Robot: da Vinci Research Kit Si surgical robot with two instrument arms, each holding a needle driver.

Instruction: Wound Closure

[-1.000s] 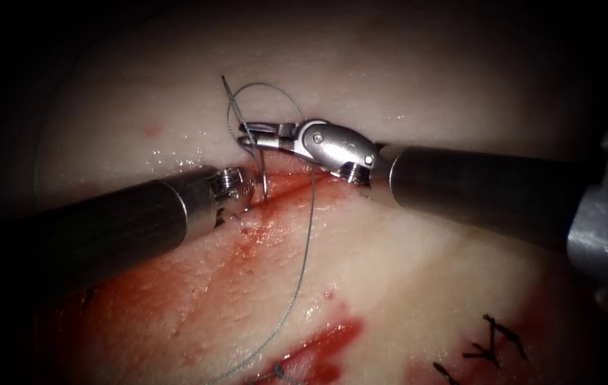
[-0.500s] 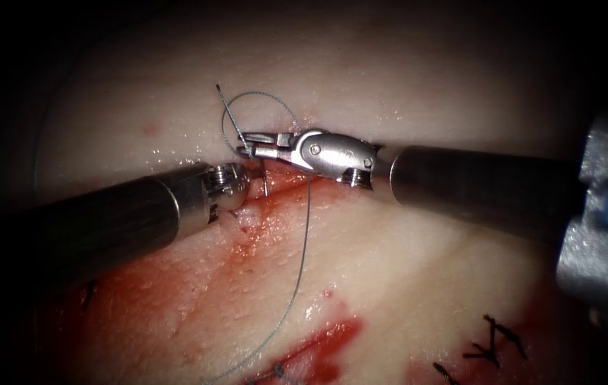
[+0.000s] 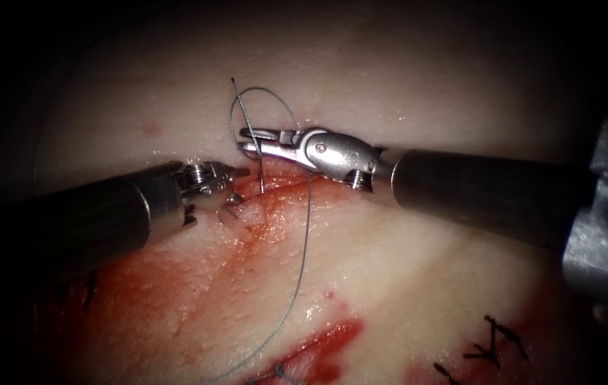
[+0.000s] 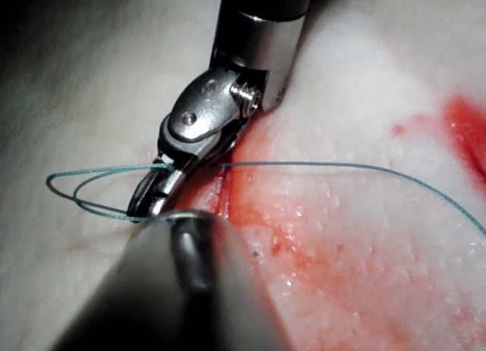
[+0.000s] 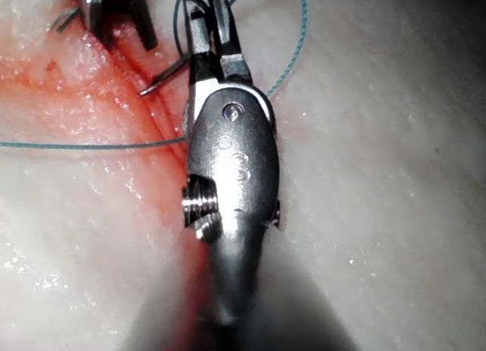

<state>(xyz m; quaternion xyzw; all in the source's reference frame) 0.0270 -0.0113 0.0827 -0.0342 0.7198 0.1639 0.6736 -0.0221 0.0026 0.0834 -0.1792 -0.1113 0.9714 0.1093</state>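
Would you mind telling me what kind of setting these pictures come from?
Most likely a bench suturing practice setup: a slab of tissue with a cut, the right end effector holding a curved needle trailing thread, and finished stitches nearby.

The tissue (image 3: 418,271) is pale cream, speckled with small glistening white highlights. Red fluid (image 3: 268,221) stains it in a wet band along the cut (image 3: 282,184), deepest crimson toward seven o'clock and in a bright red patch near six o'clock. The thread (image 3: 302,264) is a thin grey-green line in the endoscope view and teal-blue in the wrist views. The needle (image 3: 250,139) is dark steel grey. The right tool (image 3: 257,141) is polished silver with bright glints on a dull dark-grey shaft; the left tool (image 3: 236,187) is the same silver on a darker shaft. Black stitches (image 3: 492,346) mark the tissue near five o'clock.
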